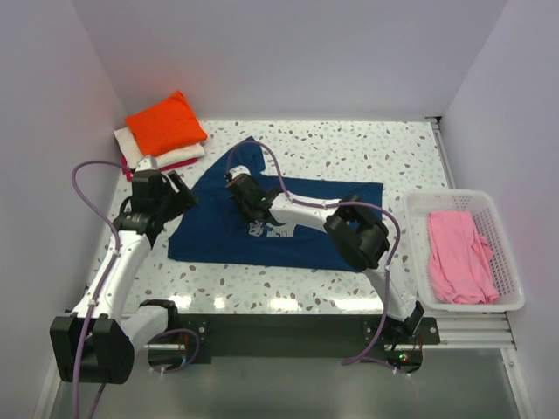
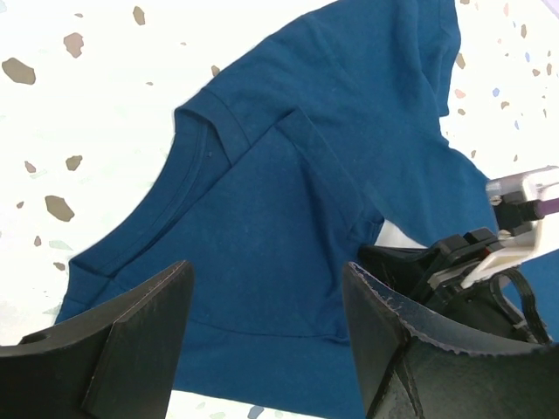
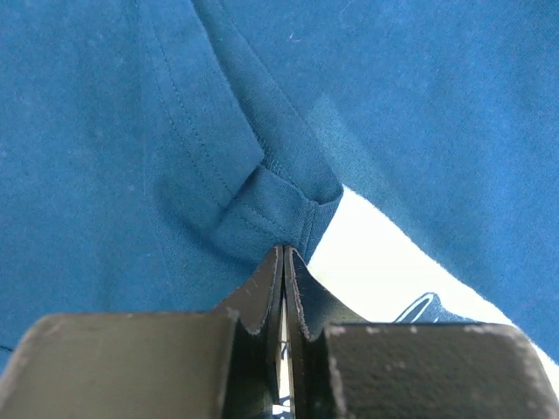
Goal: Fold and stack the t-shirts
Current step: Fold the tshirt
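The navy blue t-shirt (image 1: 288, 231) lies spread in the middle of the table with its pale chest print (image 1: 266, 230) facing up. My right gripper (image 1: 238, 186) is shut on a folded sleeve hem of it; the right wrist view shows the jaws (image 3: 286, 251) pinching the navy cloth (image 3: 262, 205) beside the pale print (image 3: 393, 271). My left gripper (image 1: 181, 197) is open and empty well above the shirt's left edge. Orange (image 1: 166, 122), cream (image 1: 170, 157) and magenta (image 1: 130, 173) folded tees are stacked at the back left.
A white slotted basket (image 1: 515, 301) stands at the right edge with a pink tee (image 1: 458, 253) lying in it. The right arm's wrist (image 2: 515, 227) shows close by in the left wrist view. White walls close in the left, back and right sides.
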